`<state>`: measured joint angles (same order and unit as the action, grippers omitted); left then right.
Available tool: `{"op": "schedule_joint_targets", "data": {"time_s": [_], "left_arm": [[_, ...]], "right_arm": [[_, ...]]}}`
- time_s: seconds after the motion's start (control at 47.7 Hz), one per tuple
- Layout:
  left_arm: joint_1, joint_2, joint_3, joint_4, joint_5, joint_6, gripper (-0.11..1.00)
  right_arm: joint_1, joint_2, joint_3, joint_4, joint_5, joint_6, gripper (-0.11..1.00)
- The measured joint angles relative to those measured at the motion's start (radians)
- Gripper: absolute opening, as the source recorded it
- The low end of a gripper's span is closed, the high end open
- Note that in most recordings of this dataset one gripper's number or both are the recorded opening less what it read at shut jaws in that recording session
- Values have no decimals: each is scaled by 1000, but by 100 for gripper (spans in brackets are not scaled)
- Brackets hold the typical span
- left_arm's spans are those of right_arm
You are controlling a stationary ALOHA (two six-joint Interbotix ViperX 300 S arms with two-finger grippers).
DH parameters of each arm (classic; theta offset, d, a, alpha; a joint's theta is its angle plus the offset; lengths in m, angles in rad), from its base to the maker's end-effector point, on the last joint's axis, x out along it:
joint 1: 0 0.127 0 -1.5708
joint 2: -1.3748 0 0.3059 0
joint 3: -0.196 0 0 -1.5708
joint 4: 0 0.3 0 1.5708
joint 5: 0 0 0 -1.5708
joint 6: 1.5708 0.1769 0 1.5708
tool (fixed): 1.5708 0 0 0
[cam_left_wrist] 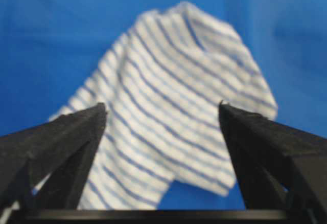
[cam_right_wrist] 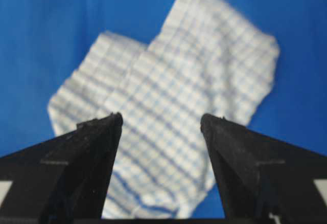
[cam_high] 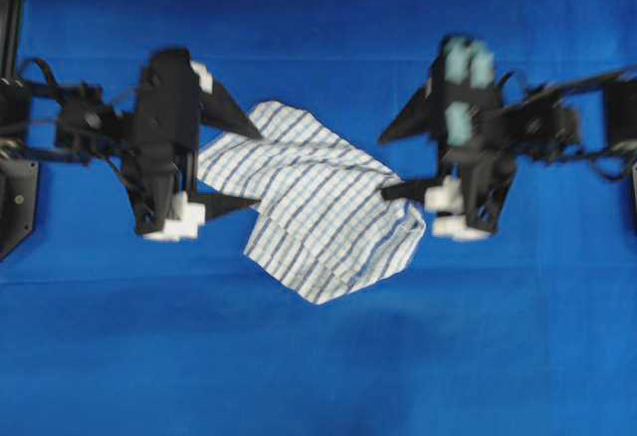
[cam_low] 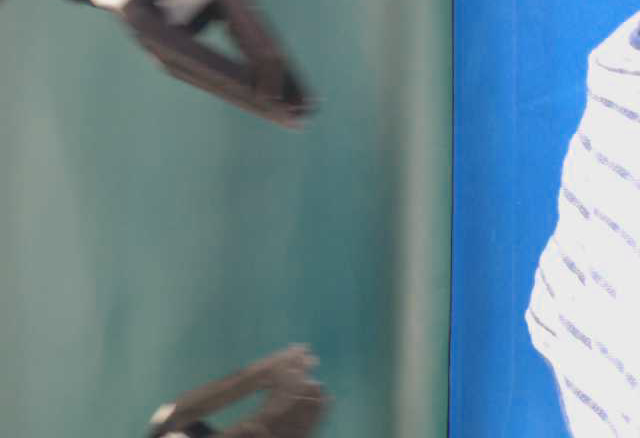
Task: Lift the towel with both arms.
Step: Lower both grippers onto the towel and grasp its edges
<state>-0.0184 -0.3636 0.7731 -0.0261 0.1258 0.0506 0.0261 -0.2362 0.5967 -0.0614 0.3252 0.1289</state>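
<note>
Black fingers [cam_left_wrist: 61, 142] frame the towel [cam_high: 314, 202], crumpled on the blue worktop [cam_high: 318, 376]. Left gripper [cam_high: 244, 162] and right gripper [cam_high: 390, 165] flank opposite edges, jaws released, empty, poised to pinch.

Bright, even light, but every picture is a bit fuzzy.

From above, both arms look smeared and the towel [cam_high: 318, 212] drops a soft dark shadow on the blue tablecloth [cam_high: 318, 376]. The table-level view shows the towel sharpest, but the grippers blurred. In both wrist views the towel looks soft, while the black fingers [cam_left_wrist: 61, 142] look sharper.
</note>
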Motion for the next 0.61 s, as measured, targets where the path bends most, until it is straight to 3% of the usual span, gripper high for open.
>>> {"op": "schedule_joint_targets", "data": {"time_s": [0.272,0.608], "left_arm": [[-44,161,74,0,-150,-3,91],[-103,380,69,0,-253,-3,91]], "right_arm": [[60,190,9,3,-69,23,65],[103,344,8,6,-132,87,65]]}}
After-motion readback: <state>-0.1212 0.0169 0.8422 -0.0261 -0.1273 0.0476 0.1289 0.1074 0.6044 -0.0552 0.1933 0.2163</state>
